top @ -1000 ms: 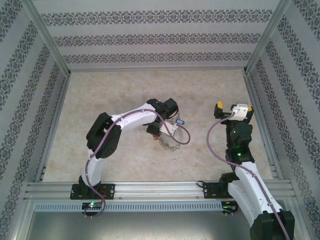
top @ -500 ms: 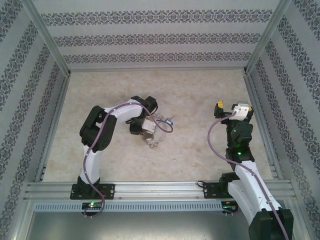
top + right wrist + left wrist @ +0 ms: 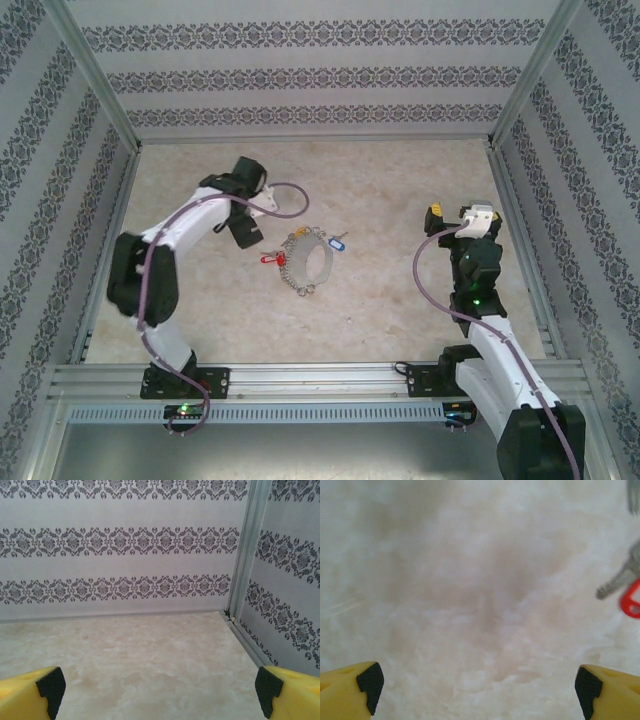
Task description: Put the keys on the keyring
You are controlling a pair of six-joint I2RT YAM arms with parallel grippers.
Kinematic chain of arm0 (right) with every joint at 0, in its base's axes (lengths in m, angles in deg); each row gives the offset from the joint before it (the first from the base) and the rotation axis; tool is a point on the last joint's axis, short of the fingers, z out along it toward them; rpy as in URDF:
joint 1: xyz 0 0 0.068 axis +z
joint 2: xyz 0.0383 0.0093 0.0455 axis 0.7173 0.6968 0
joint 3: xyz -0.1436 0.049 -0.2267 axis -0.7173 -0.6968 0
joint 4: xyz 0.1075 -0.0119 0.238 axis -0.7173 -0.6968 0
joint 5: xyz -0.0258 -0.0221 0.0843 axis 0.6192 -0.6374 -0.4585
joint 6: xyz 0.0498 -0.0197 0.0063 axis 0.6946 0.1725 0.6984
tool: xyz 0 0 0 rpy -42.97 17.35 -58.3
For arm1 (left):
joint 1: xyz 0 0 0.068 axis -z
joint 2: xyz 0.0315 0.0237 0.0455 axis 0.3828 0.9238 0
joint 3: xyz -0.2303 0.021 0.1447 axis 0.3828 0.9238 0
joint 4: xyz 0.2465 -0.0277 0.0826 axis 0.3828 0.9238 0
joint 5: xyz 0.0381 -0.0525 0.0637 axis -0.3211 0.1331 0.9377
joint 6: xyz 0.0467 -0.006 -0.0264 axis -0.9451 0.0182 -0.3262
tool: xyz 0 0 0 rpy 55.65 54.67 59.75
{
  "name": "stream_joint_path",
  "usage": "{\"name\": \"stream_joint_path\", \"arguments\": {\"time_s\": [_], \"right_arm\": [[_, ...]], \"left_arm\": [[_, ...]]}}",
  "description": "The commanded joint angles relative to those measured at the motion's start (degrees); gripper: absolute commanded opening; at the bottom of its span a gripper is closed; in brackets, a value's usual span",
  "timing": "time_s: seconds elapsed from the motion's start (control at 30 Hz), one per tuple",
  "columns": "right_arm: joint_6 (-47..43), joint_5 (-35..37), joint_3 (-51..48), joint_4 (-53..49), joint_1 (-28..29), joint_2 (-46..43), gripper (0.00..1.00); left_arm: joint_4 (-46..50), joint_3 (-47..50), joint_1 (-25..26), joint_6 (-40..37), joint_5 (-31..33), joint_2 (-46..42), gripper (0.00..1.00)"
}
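Two arms stood at the near edge of a pale marbled table (image 3: 400,180) inside a walled enclosure. At left in the top view, the left gripper (image 3: 245,232) hung pointed down at the tabletop, just left of the keyring and apart from it. Its wrist view showed the left gripper (image 3: 477,692) spread wide. The yellow fingers (image 3: 340,690) with their black pads sat at the two lower corners, with bare table between them, and they held nothing. At the right edge of that view lay a red-tagged key (image 3: 630,597), its grey blade angled down to the left, clear of both fingers.

Towards the centre of the top view the keyring (image 3: 305,262), a silvery chain loop, lay flat on the table. The red-tagged key (image 3: 268,258) lay at the loop's left side and a blue-tagged key (image 3: 336,243) at its upper right. Whether either was threaded on the loop could not be told at this size.

Well to the right, the right gripper (image 3: 465,212) was held above the table near the right-hand wall, far from the keyring. Its wrist view showed the right gripper (image 3: 157,695) equally wide open and empty. It faced the patterned back wall (image 3: 120,545) and an upright metal post (image 3: 247,550) at the corner.
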Motion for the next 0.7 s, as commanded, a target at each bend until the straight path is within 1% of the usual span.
{"name": "stream_joint_path", "arguments": {"time_s": [0.0, 0.07, 0.17, 0.23, 0.3, 0.33, 0.37, 0.4, 0.5, 0.53, 0.6, 0.63, 0.67], "right_arm": [[0.01, -2.01, -0.26, 1.13, 1.56, 1.58, 0.98], [-2.16, -1.64, -0.06, 0.48, 3.89, 3.91, 0.98], [-5.33, 0.96, -0.69, 1.36, 7.22, 8.47, 0.98], [-7.16, 2.66, -1.10, 2.60, 8.26, 11.36, 0.98], [-7.50, 1.27, -1.03, 3.31, 8.18, 13.91, 0.98], [-7.25, 0.21, -1.23, 4.79, 8.10, 15.64, 0.98], [-6.75, -0.34, -1.46, 6.28, 8.06, 17.39, 0.98], [-6.80, -0.44, -1.84, 7.71, 8.00, 19.08, 0.98], [-6.78, -0.07, -4.48, 17.48, 7.14, 25.56, 0.98], [-8.05, -0.04, -5.12, 22.00, 7.28, 27.94, 0.98], [-7.91, 0.50, -4.32, 24.46, 7.32, 30.81, 0.98], [-7.33, -0.18, -3.96, 26.68, 6.95, 33.16, 0.98], [-6.71, 1.58, -3.50, 28.62, 6.95, 35.89, 0.98]], "left_arm": [[-14.60, 8.12, -2.09, 11.59, -6.25, -9.23, 0.99], [-24.48, 15.42, -3.11, 18.02, -6.19, -15.11, 0.99], [-38.44, 26.36, -5.88, 27.13, -6.91, -21.74, 0.99], [-45.80, 32.90, -6.82, 30.13, -3.87, -24.74, 0.99], [-50.05, 37.92, -7.47, 30.43, 0.68, -26.24, 0.99], [-51.55, 39.95, -8.02, 29.95, 1.85, -26.59, 0.99], [-53.45, 42.32, -8.56, 29.44, 1.62, -26.82, 0.99], [-55.96, 44.47, -9.00, 29.19, 0.75, -26.97, 0.99], [-66.69, 51.28, -10.76, 30.46, -3.27, -26.06, 0.99], [-70.86, 53.24, -11.22, 30.95, -3.41, -24.79, 0.99], [-78.37, 55.56, -12.14, 30.66, -4.10, -21.27, 0.99], [-77.69, 54.73, -12.33, 28.95, -6.29, -20.43, 0.99], [-77.18, 53.64, -13.01, 29.04, -7.54, -18.99, 0.99]]}}
